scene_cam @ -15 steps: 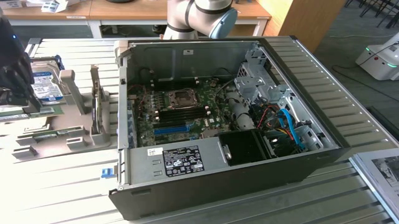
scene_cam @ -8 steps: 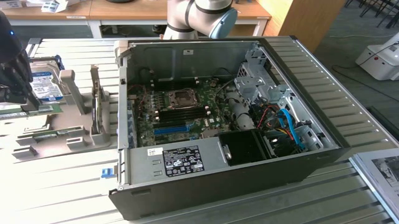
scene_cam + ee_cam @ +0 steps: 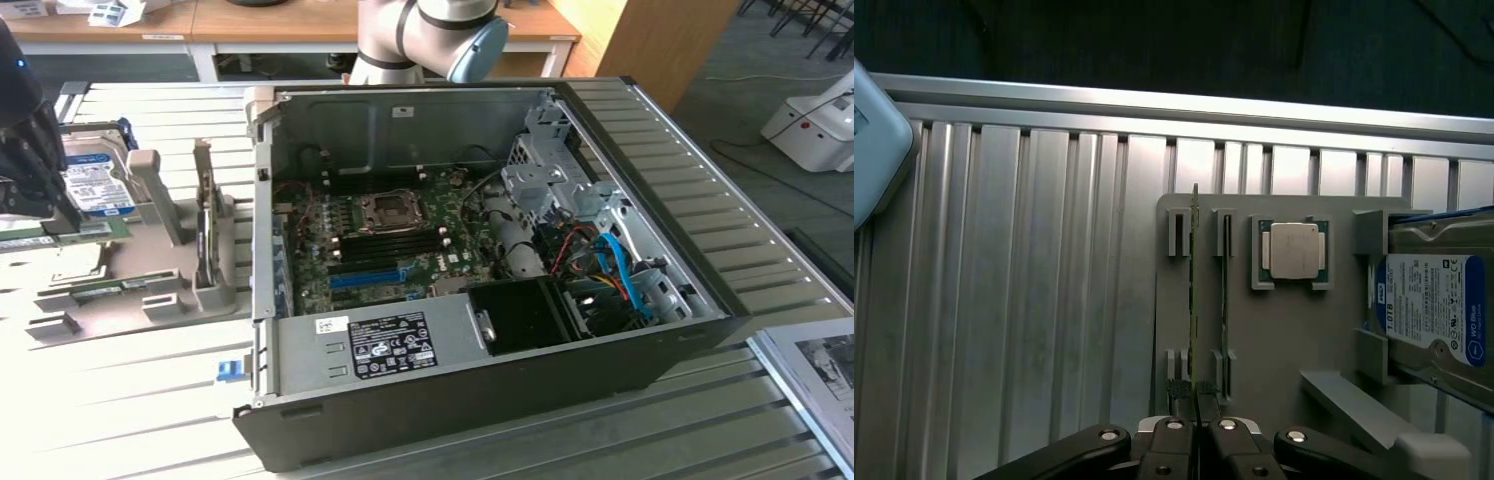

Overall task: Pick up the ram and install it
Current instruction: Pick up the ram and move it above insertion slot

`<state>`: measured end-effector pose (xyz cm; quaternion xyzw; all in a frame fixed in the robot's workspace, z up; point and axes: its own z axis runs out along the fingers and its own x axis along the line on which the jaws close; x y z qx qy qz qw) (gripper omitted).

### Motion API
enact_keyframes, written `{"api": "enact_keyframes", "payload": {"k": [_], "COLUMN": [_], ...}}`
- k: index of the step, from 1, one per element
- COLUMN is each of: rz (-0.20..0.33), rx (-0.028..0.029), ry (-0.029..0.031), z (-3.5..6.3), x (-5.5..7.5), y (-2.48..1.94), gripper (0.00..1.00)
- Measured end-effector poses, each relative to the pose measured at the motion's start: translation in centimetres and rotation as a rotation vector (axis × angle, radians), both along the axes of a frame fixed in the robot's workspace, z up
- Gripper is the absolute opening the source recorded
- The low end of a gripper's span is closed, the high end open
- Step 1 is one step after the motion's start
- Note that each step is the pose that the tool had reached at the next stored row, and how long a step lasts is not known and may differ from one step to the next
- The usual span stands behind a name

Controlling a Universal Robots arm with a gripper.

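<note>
The ram [image 3: 1195, 300] is a thin green stick seen edge-on, running above the slotted posts of a grey fixture [image 3: 1274, 340]. My gripper [image 3: 1199, 428] is shut around its middle, one finger pressed to each side. In the exterior view the gripper [image 3: 38, 222] is at the far left, over the fixture [image 3: 147, 300], with the green ram [image 3: 87, 233] under it. The ram has left its posts. The open computer case [image 3: 667, 340] lies on its side to the exterior view's right, with the motherboard's black memory slots [image 3: 396, 240] exposed.
A second green stick [image 3: 1224, 300] stands in the neighbouring posts. A square silver processor [image 3: 1294, 250] and a blue-labelled hard drive [image 3: 1434, 310] also sit in the fixture. The case holds a blue slot strip [image 3: 367, 277], cables [image 3: 607, 265] and a drive cage [image 3: 554, 170]. The table is ribbed aluminium.
</note>
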<state>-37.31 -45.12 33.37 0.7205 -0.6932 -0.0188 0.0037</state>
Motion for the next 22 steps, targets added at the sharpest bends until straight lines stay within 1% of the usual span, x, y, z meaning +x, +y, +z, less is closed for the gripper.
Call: {"api": "enact_keyframes", "payload": {"k": [9, 22], "rz": [0.0, -0.001], "rx": [0.0, 0.0], "ry": [0.0, 0.0], "z": [0.63, 2.02], "x": [0.0, 0.0], "y": [0.0, 0.0], "gripper": [0.12, 0.12]}}
